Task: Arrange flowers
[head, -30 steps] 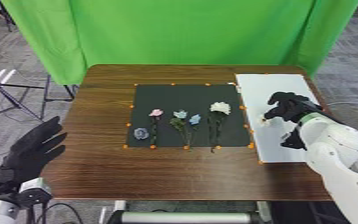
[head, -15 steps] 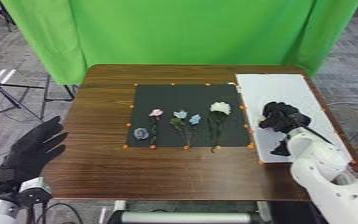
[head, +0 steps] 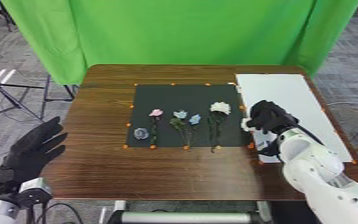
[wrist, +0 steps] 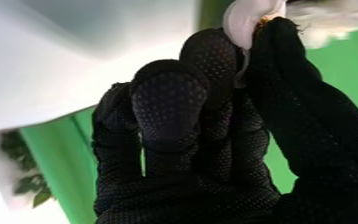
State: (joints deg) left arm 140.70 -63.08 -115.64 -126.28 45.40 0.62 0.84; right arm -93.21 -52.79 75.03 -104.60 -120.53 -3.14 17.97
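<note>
There's the right hand (head: pixel 271 117), pinching a white bloom (wrist: pixel 244 22), right edge of the black mat (head: pixel 180 95), left hand (head: pixel 31 150) open, left of it

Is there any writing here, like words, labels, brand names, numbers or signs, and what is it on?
There is no writing that I can read.
The dark mat and the white board: no words or numbers that I can make out.
The black glove of the right hand: a dotted grip pattern, not letters.
The white right arm: small dark marks, too small to tell whether they are print.
</note>
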